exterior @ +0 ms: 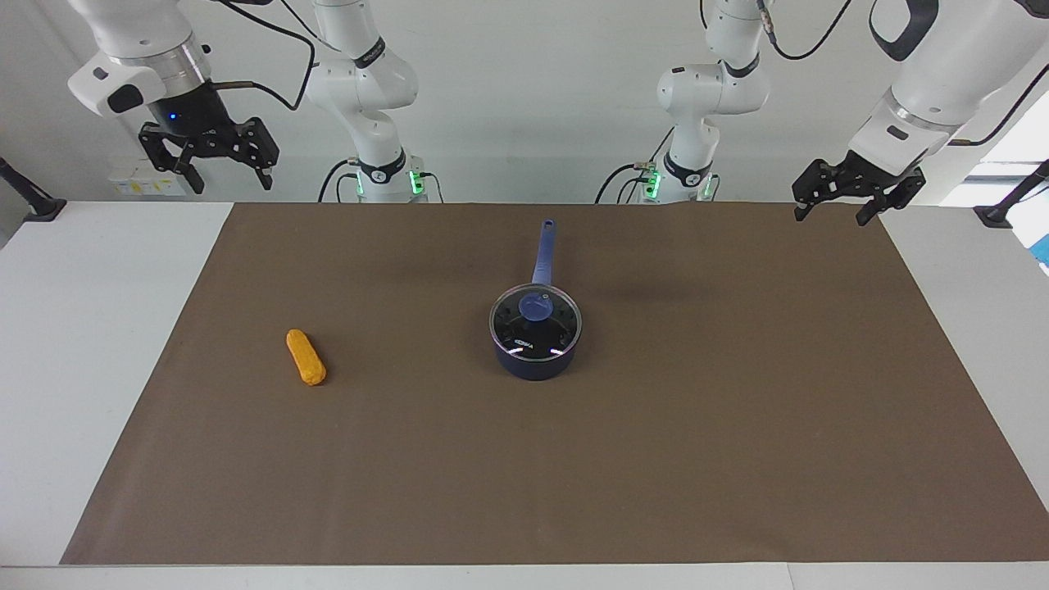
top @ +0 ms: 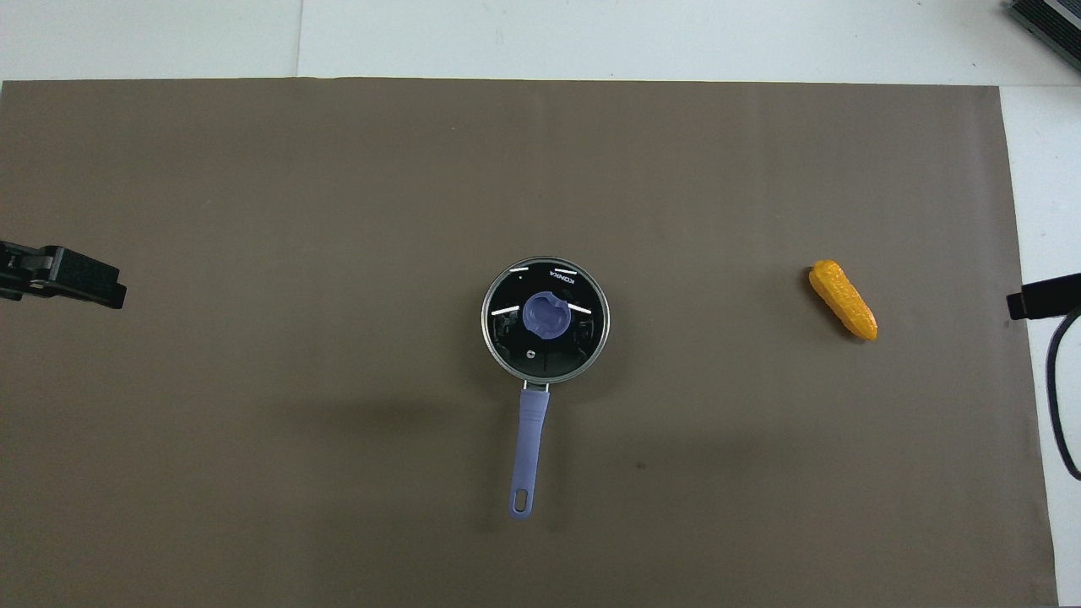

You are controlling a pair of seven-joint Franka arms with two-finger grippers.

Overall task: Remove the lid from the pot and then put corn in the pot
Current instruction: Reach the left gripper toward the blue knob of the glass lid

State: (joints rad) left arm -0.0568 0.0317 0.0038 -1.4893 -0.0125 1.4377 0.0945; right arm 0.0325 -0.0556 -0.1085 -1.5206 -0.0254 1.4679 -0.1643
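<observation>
- Risk no. 1 sits nearest the robots: the pot [exterior: 537, 348] has its long handle [exterior: 542, 252] pointing at them, so if you drop in low toward the lid [exterior: 534, 319] you may knock the handle and spin the pot.
- Knob [exterior: 536, 307] is small and smooth; an off-centre pinch could slip or drag the pot, w/ the lid seated on it mid-mat.
- Corn [exterior: 306, 358] lies toward the right arm's end, a bit farther out than the pot; round, so it may roll when pinched.
- Left gripper [exterior: 834, 207] and right gripper [exterior: 222, 170] both wait raised at the table's ends, fingers apart, holding nothing.
</observation>
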